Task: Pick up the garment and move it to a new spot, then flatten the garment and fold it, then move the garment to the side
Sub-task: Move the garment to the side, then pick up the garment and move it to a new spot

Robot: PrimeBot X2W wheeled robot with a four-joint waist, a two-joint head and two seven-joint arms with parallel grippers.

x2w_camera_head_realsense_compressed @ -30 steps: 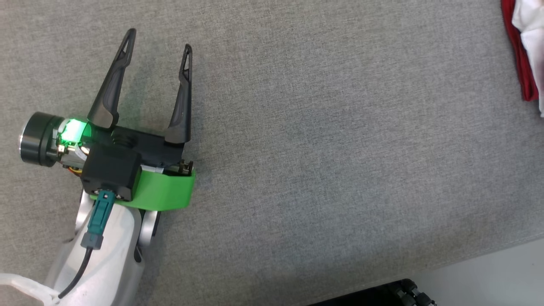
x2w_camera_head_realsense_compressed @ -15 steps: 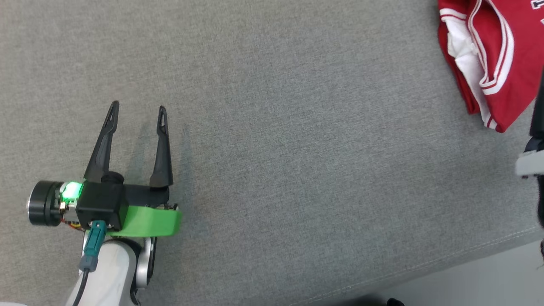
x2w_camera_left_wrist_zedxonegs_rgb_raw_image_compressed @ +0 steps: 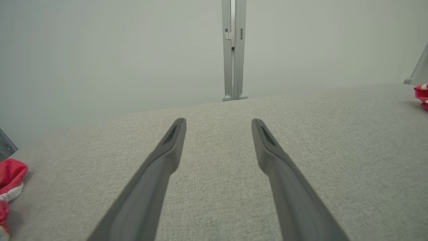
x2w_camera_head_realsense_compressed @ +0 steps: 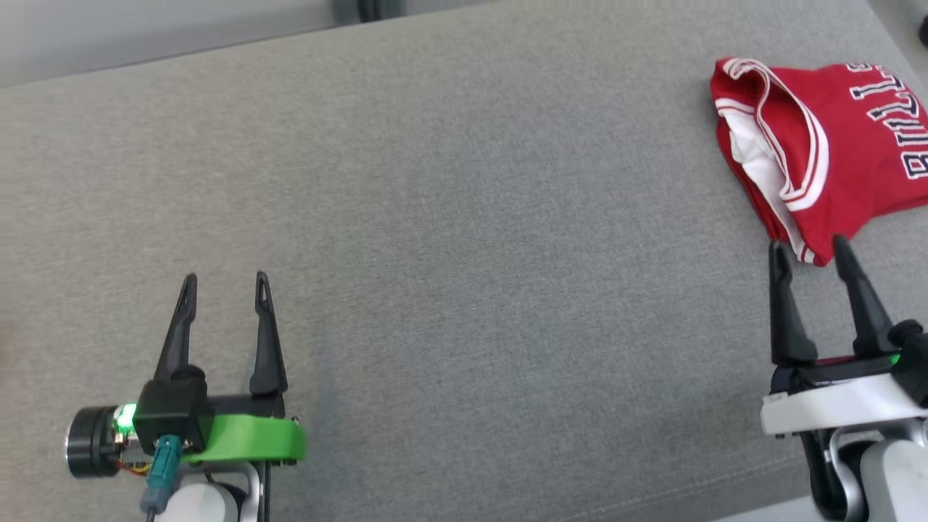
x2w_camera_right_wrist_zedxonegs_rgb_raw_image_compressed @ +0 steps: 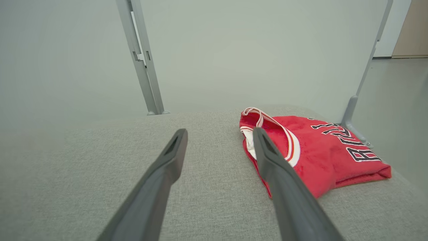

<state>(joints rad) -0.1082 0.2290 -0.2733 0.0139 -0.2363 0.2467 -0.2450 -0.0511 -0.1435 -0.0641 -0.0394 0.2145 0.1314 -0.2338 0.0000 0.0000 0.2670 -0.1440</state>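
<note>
Red sleeveless jersey (x2w_camera_head_realsense_compressed: 841,138), white-trimmed, dark lettering: lies bunched and partly folded on grey woven fabric surface (x2w_camera_head_realsense_compressed: 464,217), far right side, near surface edge. White inside shows at armhole.

Right gripper (x2w_camera_head_realsense_compressed: 808,243): jaws spread wide, nothing held. Fingertips just at jersey's near corner; contact not discernible.

Left gripper (x2w_camera_head_realsense_compressed: 225,276): jaws spread wide, nothing held. Over bare fabric at lower left, well apart from jersey.

Grey metal post (x2w_camera_left_wrist_zedxonegs_rgb_raw_image_compressed: 234,50) stands behind surface's far edge, pale wall beyond.
</note>
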